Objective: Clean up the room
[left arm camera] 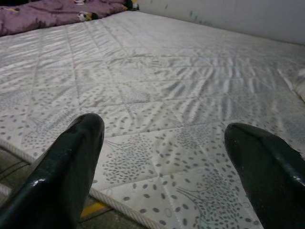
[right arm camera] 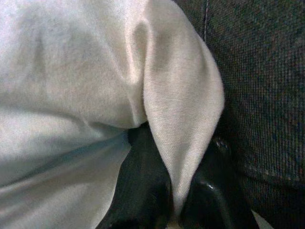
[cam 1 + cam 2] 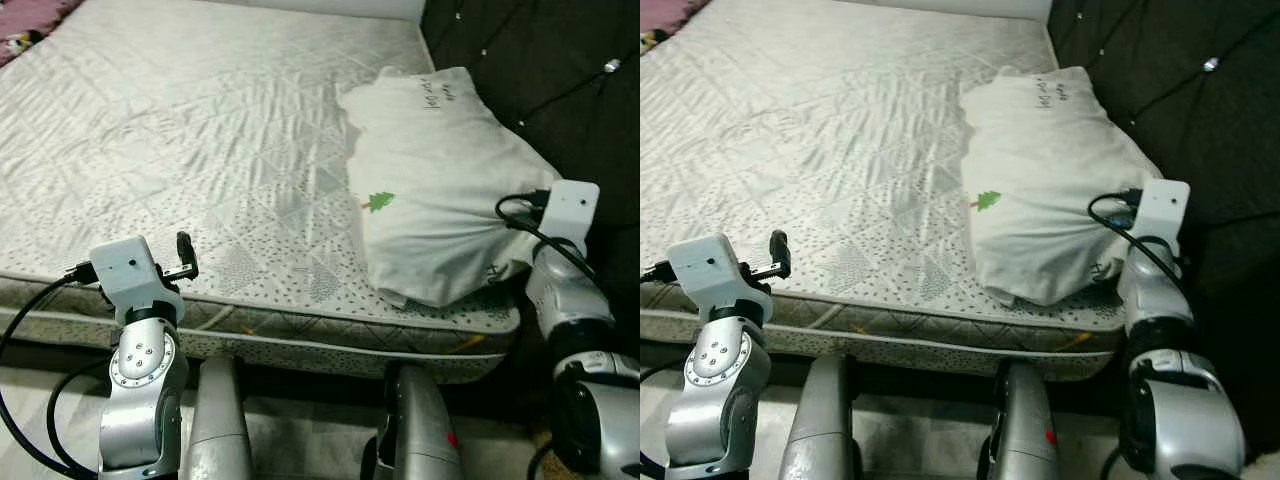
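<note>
A wide bare mattress [image 3: 200,150] with pale quilted fabric printed in grey speckled tree shapes takes up most of the scene, its near edge trimmed with a patterned band that runs across in front of the robot. To the right, a dark button-tufted upholstered headboard [image 3: 540,60] stands along the mattress's right side. At the far left corner lies a rumpled purple blanket [image 1: 43,16]. On the right part of the mattress, against the headboard, rests a plump white pillow [image 3: 440,190] in a cotton case marked with a small green tree print and some dark handwriting near its far end; its near corner lies just short of the mattress edge. The right end effector [image 2: 176,191] is at the near right corner of that pillow, its two black fingers pinched closed on a fold of the white case, with the dark headboard fabric just beside it. The left end effector [image 1: 167,167] hovers over the near left edge of the mattress, its two black fingers [image 1: 66,171] spread apart with nothing between them.
</note>
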`<state>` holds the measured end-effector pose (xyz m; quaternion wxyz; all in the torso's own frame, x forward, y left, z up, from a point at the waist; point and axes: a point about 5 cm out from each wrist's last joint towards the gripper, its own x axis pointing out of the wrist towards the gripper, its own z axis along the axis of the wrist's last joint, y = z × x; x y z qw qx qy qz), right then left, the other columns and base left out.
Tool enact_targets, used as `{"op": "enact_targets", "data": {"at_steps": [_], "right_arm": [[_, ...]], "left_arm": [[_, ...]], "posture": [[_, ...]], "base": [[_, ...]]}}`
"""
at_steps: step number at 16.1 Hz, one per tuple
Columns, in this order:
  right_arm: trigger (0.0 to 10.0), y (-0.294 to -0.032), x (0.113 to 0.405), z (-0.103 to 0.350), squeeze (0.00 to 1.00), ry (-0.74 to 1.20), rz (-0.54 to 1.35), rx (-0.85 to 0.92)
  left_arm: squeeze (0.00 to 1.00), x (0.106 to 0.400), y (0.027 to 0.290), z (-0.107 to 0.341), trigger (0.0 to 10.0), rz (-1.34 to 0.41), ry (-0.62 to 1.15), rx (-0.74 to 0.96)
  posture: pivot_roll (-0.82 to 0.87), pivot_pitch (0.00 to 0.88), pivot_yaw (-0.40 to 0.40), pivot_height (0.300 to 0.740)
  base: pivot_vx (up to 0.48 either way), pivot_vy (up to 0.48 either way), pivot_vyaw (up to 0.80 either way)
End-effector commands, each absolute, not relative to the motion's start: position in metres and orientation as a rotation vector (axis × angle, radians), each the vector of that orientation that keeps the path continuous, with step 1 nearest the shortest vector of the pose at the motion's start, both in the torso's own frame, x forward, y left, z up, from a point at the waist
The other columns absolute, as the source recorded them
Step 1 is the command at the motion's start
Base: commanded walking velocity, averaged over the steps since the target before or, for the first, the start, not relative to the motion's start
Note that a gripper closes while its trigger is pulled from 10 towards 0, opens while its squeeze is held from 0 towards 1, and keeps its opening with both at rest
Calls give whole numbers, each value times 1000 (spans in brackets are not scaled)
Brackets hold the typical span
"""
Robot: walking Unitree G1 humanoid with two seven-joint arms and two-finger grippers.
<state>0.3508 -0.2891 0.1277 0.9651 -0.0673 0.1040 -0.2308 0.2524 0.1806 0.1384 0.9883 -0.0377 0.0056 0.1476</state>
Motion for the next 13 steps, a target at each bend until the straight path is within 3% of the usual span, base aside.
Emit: {"op": "enact_targets", "data": {"at_steps": [1,4,9,13], "right_arm": [[0,-319,341,145,0,136,-585,-165],[0,-314,311,120,0,152,-526,-212],[0,-265,247,82,0,257,-276,-256],[0,-252,246,80,0,277,-246,-243]], "left_arm": [[0,251,180,136,10000,296,20,-70],[0,251,184,135,10000,300,21,-62],[0,254,178,135,10000,276,22,-62],[0,254,180,135,10000,276,22,-60]], "posture": [[89,24,-67,536],[66,29,-65,536],[45,28,-66,536],[50,26,-64,536]], "base": [[0,0,0],[0,0,0],[0,0,0],[0,0,0]]}}
